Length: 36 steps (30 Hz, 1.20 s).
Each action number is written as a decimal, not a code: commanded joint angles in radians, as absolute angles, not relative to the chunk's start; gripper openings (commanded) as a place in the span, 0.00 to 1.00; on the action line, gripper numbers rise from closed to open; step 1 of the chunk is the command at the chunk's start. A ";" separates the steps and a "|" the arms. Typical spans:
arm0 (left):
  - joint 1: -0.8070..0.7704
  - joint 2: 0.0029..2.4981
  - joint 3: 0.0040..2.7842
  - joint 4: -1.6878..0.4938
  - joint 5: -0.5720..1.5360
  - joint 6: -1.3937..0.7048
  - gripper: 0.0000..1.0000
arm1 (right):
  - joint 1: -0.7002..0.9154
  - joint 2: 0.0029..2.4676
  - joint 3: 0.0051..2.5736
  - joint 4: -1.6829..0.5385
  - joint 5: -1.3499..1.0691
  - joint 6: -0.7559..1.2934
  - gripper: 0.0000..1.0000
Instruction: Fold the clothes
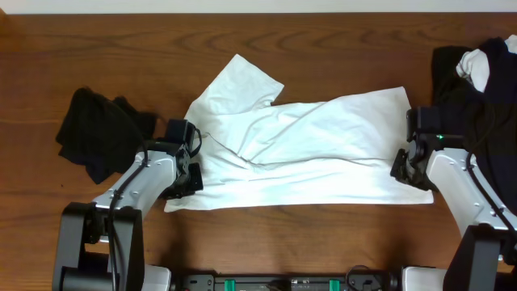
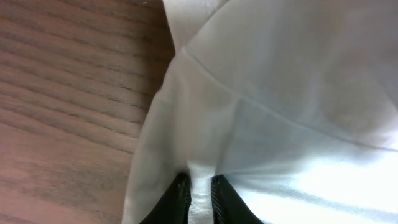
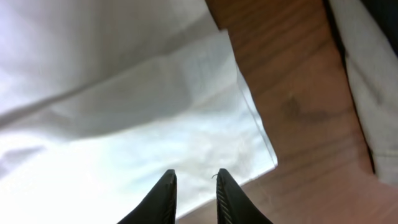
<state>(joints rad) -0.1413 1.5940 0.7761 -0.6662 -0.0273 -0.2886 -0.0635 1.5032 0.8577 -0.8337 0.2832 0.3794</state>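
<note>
On table point(image 1: 323, 242): white T-shirt point(image 1: 323, 145) likely soft, light, limp; take by edge corners. Left gripper point(image 2: 199, 186) pinches fabric fold; right gripper point(image 3: 194, 186) barely parted, hold unclear.

A rumpled white T-shirt point(image 1: 307, 149) lies spread on a wooden table point(image 1: 121, 48). The left gripper point(image 1: 192, 175) is at its left edge and the right gripper point(image 1: 405, 168) at its right edge. A black garment point(image 1: 97, 133) lies left of the shirt, and a black-and-white pile point(image 1: 472, 73) lies to its right.
</note>
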 commanded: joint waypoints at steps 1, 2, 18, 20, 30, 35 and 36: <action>-0.136 1.612 0.757 -0.657 -0.071 -0.292 0.15 | -0.072 1.503 0.857 -0.833 0.256 0.380 0.21; -0.136 1.612 0.757 -0.657 -0.071 -0.292 0.15 | -0.072 1.505 0.852 -0.830 0.250 0.380 0.22; -0.136 1.612 0.757 -0.657 -0.071 -0.292 0.15 | -0.072 1.552 0.739 -0.651 0.227 0.381 0.31; -0.136 1.612 0.757 -0.657 -0.071 -0.292 0.15 | -0.072 1.552 0.723 -0.608 0.227 0.381 0.33; -0.136 1.612 0.757 -0.661 -0.071 -0.292 0.15 | -0.072 1.557 0.720 -0.506 0.228 0.381 0.34; -0.136 1.612 0.757 -0.665 -0.071 -0.292 0.15 | -0.072 1.581 0.720 -0.477 0.228 0.381 0.34; -0.136 1.612 0.757 -0.665 -0.071 -0.292 0.15 | -0.072 1.589 0.720 -0.469 0.228 0.381 0.34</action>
<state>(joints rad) -0.1413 1.5940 0.7761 -0.6674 -0.0288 -0.2886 -0.0635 1.5620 0.7246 -0.4793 0.2234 0.3801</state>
